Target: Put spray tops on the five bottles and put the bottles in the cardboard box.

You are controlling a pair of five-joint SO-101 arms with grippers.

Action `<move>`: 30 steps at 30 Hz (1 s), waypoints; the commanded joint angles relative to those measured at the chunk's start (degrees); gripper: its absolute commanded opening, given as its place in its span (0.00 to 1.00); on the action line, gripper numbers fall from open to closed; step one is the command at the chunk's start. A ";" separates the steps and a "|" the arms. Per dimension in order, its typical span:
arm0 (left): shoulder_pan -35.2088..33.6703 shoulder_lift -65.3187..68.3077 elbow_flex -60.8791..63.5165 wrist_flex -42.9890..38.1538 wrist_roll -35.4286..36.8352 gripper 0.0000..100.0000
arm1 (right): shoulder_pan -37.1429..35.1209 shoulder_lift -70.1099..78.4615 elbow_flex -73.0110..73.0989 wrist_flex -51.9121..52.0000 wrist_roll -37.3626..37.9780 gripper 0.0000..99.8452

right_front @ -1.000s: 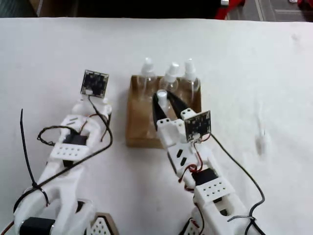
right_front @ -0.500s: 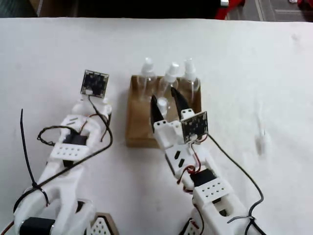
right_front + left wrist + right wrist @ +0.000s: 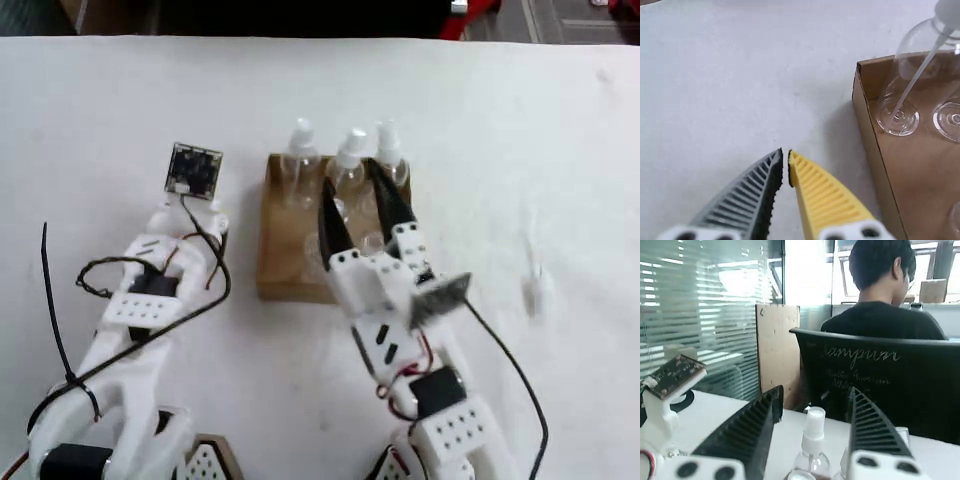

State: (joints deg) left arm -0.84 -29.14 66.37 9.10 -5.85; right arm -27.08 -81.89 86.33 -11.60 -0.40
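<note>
At the middle of the desk [image 3: 520, 120], the cardboard box [image 3: 280, 262] has three clear bottles [image 3: 300, 160] standing in a row along its far side, each already wearing a white spray top. A fourth bottle [image 3: 318, 246] shows faintly in the box just in front of them, and it too is capped with a white top.

The right gripper [image 3: 815, 390] hangs over the box with its fingers wide apart and nothing between them. The middle bottle of the row stands beyond the gap. The left gripper [image 3: 785, 152] sits over bare desk just beside the box's left wall, its fingers together and holding nothing.

Well apart from the box, on the right side of the desk, lies a loose spray top [image 3: 538, 288] with its thin tube. By that, the task looks mostly done: most bottles are capped and boxed, and at least one top is not yet fitted.

The bottles and the box carry no visible label or print. Pale handwriting runs across a dark chair back [image 3: 880, 370] in the room behind.
</note>
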 commanded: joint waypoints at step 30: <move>0.04 -0.04 -0.62 -1.23 -0.53 0.02 | 54.20 -16.84 10.02 34.33 -0.09 0.18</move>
State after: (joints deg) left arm -0.84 -29.14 66.37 9.10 -5.85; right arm 26.55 -98.33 95.12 22.51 -0.40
